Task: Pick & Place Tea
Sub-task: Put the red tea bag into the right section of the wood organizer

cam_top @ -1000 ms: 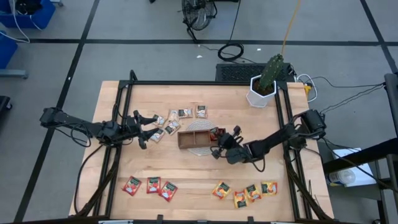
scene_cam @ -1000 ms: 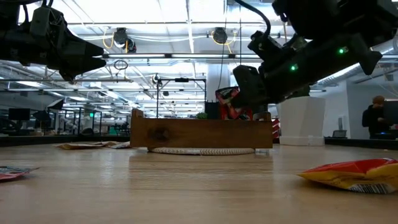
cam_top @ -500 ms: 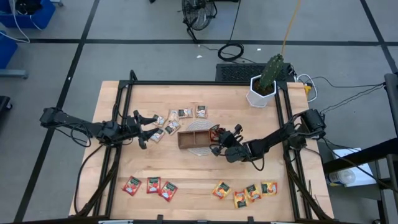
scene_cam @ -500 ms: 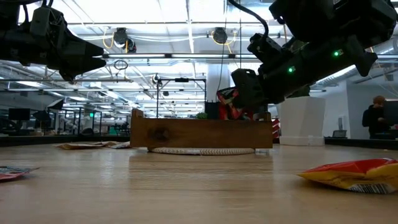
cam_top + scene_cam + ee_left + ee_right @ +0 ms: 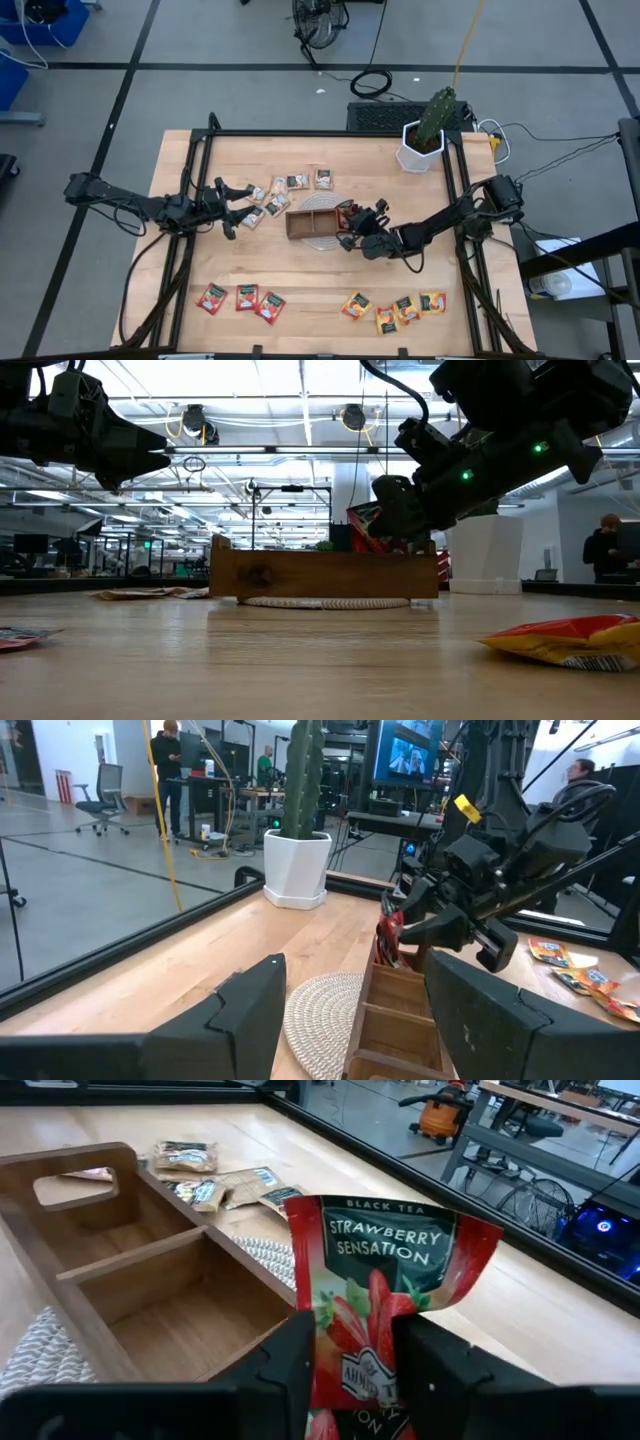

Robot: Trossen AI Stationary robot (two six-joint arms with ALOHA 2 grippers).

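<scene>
— What do we see on the wooden table [image 5: 330, 290], left to right?
— Our left gripper [image 5: 222, 205] hovers spread beside beige sachets [image 5: 282, 190]. At the tray [image 5: 312, 224]'s right end, our right gripper [image 5: 352, 224] has a red sachet [image 5: 385, 1295] upright between its fingers, long axis vertical; we cannot tell whether they pinch it.

Over the past second we see the right gripper [image 5: 349, 220] edge further over the wooden tray [image 5: 312, 227], carrying the red tea sachet [image 5: 385, 1295] above the end compartment nearest it. In the low view the sachet [image 5: 368, 525] has tipped from nearly upright to a slant and sits lower between the jaws, which have begun to part.
</scene>
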